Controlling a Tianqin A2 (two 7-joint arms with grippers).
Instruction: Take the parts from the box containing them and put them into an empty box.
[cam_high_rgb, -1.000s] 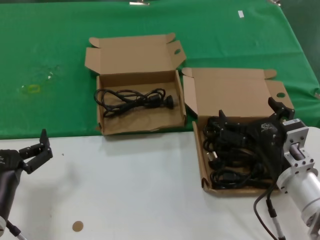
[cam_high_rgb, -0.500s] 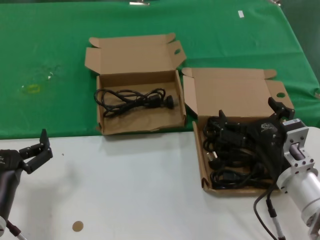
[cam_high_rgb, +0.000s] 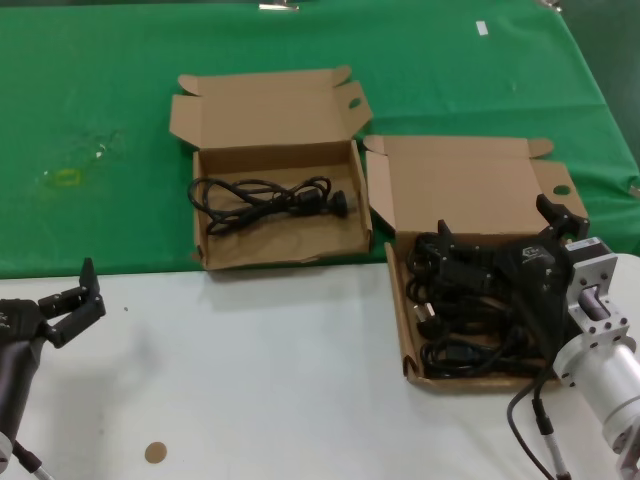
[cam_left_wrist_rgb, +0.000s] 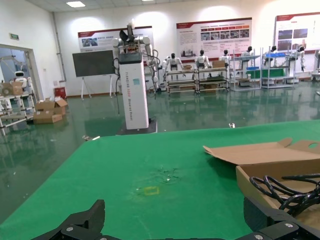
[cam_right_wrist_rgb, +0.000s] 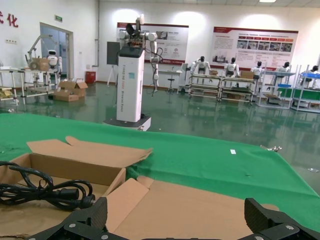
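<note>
The box containing the parts (cam_high_rgb: 396, 300) sits at the right, its tall plain lid (cam_right_wrist_rgb: 200, 210) standing open. Several coiled black power cords (cam_high_rgb: 455, 322) fill it. My right gripper (cam_high_rgb: 494, 220) hovers over those cords, open, with nothing between its fingers; in its wrist view the gripper (cam_right_wrist_rgb: 176, 216) faces the lid. The other box (cam_high_rgb: 280, 260), with a wavy-edged lid, lies to the left and holds one black cord (cam_high_rgb: 265, 198), also seen as the cord (cam_right_wrist_rgb: 45, 192) and the cord (cam_left_wrist_rgb: 290, 192). My left gripper (cam_high_rgb: 68, 290) waits open at the table's left edge, and its own view of the gripper (cam_left_wrist_rgb: 175, 222) shows it empty.
The right box straddles the line between the green cloth (cam_high_rgb: 100, 100) and the white tabletop (cam_high_rgb: 250, 380). A yellowish mark (cam_high_rgb: 66, 178) is on the cloth at far left. A small brown disc (cam_high_rgb: 154, 452) lies on the white surface near me.
</note>
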